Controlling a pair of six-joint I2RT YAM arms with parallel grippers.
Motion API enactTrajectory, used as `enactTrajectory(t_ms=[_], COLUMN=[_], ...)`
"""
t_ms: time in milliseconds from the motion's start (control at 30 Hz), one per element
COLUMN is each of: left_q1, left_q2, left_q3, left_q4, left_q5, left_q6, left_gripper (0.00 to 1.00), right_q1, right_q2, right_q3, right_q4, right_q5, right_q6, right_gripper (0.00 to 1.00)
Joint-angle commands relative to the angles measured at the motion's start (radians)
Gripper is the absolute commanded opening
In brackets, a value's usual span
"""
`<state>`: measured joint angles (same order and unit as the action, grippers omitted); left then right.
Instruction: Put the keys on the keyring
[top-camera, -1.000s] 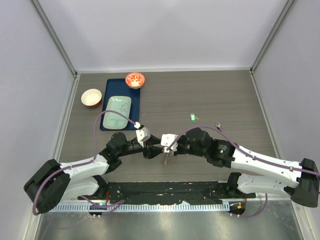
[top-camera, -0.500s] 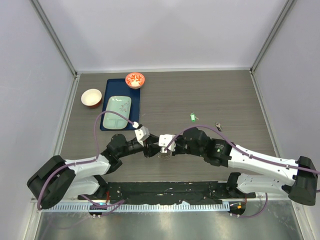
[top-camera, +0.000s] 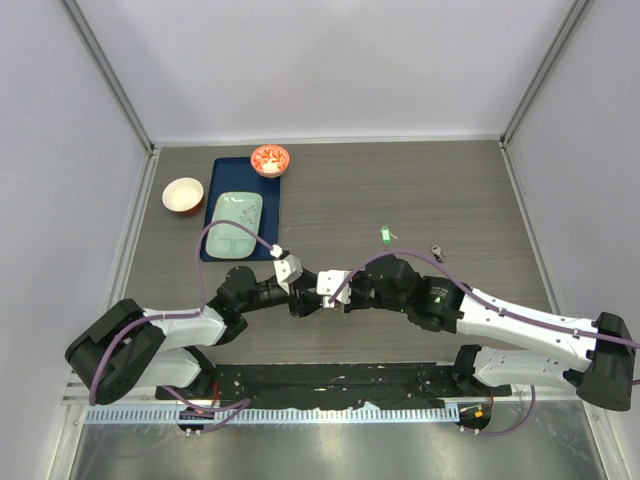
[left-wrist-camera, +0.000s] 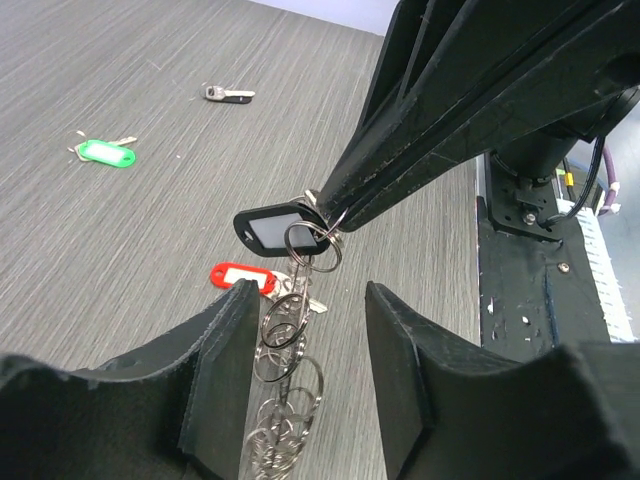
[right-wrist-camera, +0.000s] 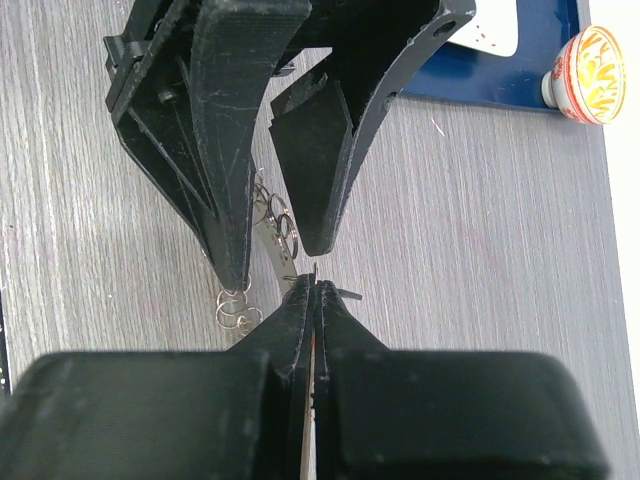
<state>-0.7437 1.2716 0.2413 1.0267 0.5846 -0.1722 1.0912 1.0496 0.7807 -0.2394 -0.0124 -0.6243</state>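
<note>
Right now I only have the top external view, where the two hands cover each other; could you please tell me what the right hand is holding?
Observer: The right hand is shut, pinching the black-tagged key by its small ring.
Operator: Thank you. Is the left hand gripping anything?
Observer: No; the left hand is open, and the keyring, a chain of loops, runs between its fingers.
Operator: And where is the red key?
Observer: The red-tagged key sits below the hands, beside the chain; I cannot tell whether it is attached.
</note>
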Motion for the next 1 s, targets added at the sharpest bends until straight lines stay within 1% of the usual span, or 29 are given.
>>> enactTrajectory(t_ms=[0, 100, 167, 233, 400, 533, 600, 633, 700, 733, 800, 833, 867, 967], left_q1=[0.007, 0.007, 0.006, 0.006, 0.006, 0.004, 0.004, 0.006, 0.004, 0.003, 0.0, -0.005, -0.006, -0.019], left_q2=[-0.006, -0.012, -0.014, -0.015, -0.028, -0.012, -0.008, -0.006, -0.009, -0.015, -0.023, -0.032, -0.037, -0.063], left_q3=[0.03, 0.036, 0.036, 0.035, 0.039, 0.055, 0.061, 0.059, 0.055, 0.053, 0.049, 0.046, 0.044, 0.033], left_q4=[0.024, 0.026, 0.036, 0.049, 0.055, 0.056, 0.059, 0.061, 0.064, 0.067, 0.075, 0.078, 0.078, 0.085], left_q5=[-0.011, -0.011, -0.015, -0.037, -0.068, -0.054, -0.049, -0.045, -0.046, -0.048, -0.057, -0.068, -0.084, -0.115], left_q6=[0.043, 0.045, 0.045, 0.043, 0.045, 0.027, 0.011, 0.008, 0.002, -0.009, -0.018, -0.024, -0.024, -0.036], left_gripper=[0.49, 0.5, 0.53, 0.53, 0.52, 0.48, 0.42, 0.37, 0.32, 0.24, 0.15, 0.04, 0.0, 0.0], right_q1=[0.004, 0.004, 0.004, 0.004, 0.004, 0.004, 0.004, 0.004, 0.004, 0.004, 0.004, 0.004, 0.006, 0.006], right_q2=[-0.011, -0.008, -0.005, -0.005, -0.014, -0.01, -0.008, -0.007, -0.014, -0.014, -0.016, -0.016, -0.017, -0.028], right_q3=[0.055, 0.058, 0.058, 0.06, 0.06, 0.065, 0.066, 0.066, 0.066, 0.066, 0.071, 0.071, 0.068, 0.054], right_q4=[0.028, 0.028, 0.026, 0.026, 0.032, 0.034, 0.031, 0.029, 0.028, 0.025, 0.02, 0.014, 0.012, 0.008], right_q5=[-0.014, -0.021, -0.029, -0.037, -0.063, -0.084, -0.084, -0.081, -0.08, -0.077, -0.074, -0.07, -0.066, -0.058], right_q6=[-0.006, -0.005, -0.005, -0.002, 0.005, 0.009, 0.009, 0.009, 0.009, 0.009, 0.012, 0.015, 0.02, 0.032], right_gripper=[0.01, 0.01, 0.01, 0.01, 0.01, 0.01, 0.01, 0.01, 0.01, 0.01, 0.01, 0.01, 0.01, 0.01])
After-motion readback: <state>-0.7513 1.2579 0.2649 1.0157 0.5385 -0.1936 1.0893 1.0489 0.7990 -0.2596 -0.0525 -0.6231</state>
